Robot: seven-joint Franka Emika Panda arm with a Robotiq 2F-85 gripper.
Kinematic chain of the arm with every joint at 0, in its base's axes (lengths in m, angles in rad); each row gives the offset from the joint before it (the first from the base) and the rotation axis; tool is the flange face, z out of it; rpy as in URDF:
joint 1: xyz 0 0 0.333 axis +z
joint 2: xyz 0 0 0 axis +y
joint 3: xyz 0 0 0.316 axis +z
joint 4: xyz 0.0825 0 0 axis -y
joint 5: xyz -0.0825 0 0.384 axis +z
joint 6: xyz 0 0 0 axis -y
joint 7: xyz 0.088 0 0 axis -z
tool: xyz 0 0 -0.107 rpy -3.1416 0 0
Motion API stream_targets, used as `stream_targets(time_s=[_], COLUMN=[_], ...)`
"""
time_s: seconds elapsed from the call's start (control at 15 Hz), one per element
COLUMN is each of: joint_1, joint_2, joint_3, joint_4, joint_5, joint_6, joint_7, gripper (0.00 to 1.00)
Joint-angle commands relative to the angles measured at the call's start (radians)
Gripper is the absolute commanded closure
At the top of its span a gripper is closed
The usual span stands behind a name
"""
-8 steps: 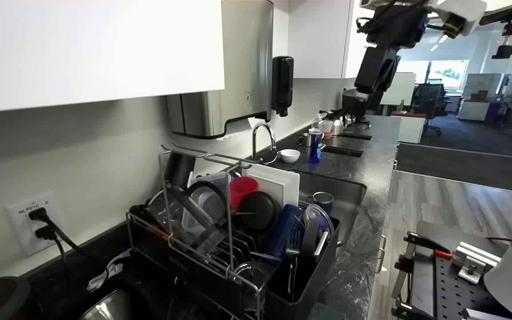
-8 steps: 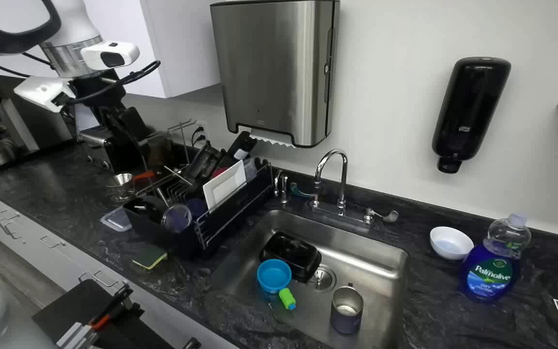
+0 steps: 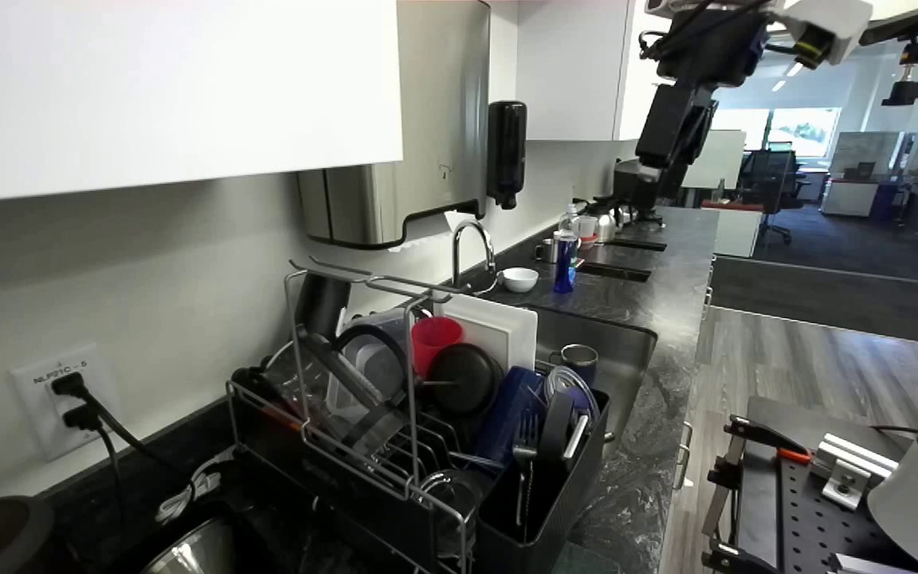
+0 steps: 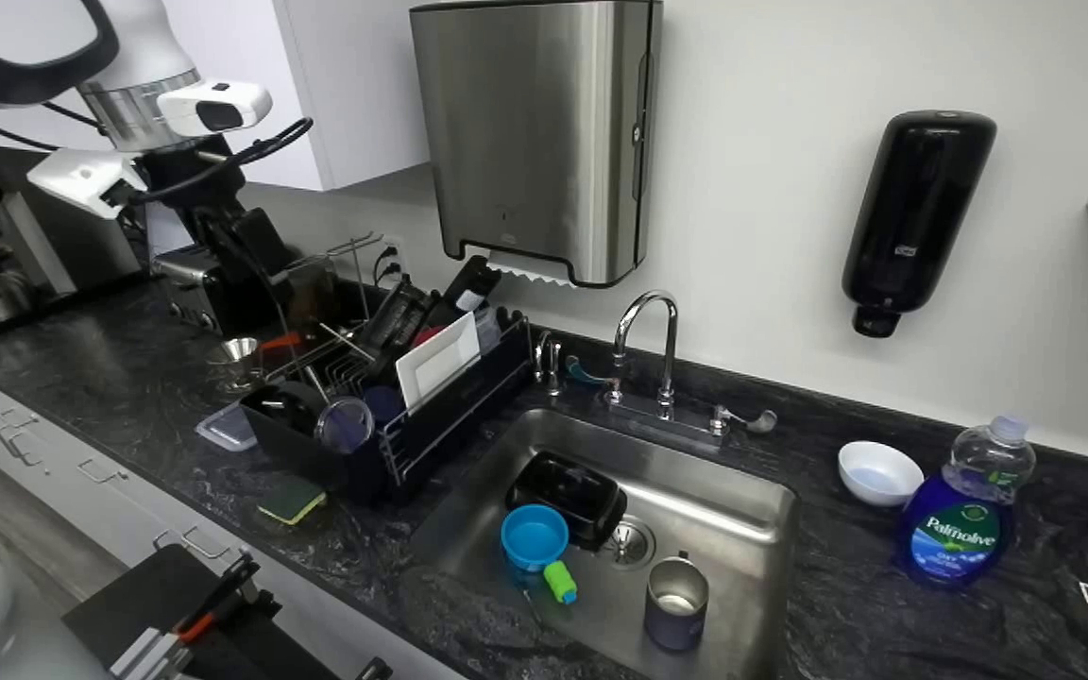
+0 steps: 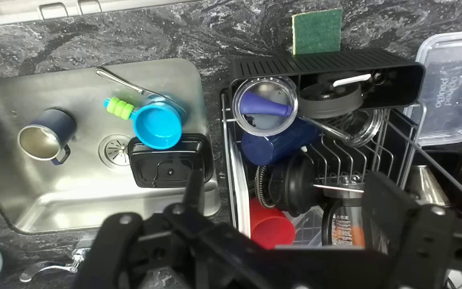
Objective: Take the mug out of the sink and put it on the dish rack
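The dark blue mug with a steel inside stands in the sink, seen in the wrist view [image 5: 50, 132] and both exterior views [image 4: 675, 609] [image 3: 579, 363]. In the wrist view its handle points to the lower right. The steel sink [image 4: 742, 510] lies beside the dish rack [image 4: 468, 401]. The rack [image 3: 413, 399] is crowded with a white plate, a red cup, a blue cup and lids. My gripper [image 5: 285, 178] is open and empty, high above the rack. In an exterior view it hangs at the upper right [image 3: 670, 171].
The sink also holds a black container [image 5: 171, 160], a blue cup [image 5: 158, 125] with a green handle and a piece of cutlery. The faucet [image 4: 648, 331], a white bowl [image 4: 879, 472] and a soap bottle [image 4: 960, 519] stand around it. A towel dispenser [image 4: 544, 142] and cabinets hang above.
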Motion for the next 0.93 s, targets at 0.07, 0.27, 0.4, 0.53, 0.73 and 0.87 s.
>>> stream_targets(time_s=[0.07, 0.27, 0.4, 0.53, 0.73, 0.87], joint_1=[-0.001, -0.001, -0.011, -0.029, -0.074, -0.109], joint_2=[0.0, 0.012, 0.02, 0.052, 0.126, 0.197], joint_3=[0.0, -0.019, -0.038, -0.085, -0.157, -0.2], joint_4=[0.003, -0.006, -0.015, -0.016, -0.009, 0.004], joint_5=[0.0, 0.001, -0.01, -0.025, -0.049, -0.069], joint_6=[-0.003, 0.015, 0.045, 0.07, 0.132, 0.182], joint_7=[-0.001, -0.026, -0.049, -0.094, -0.157, -0.191], gripper=[0.0, 0.0, 0.0, 0.0, 0.0, 0.0])
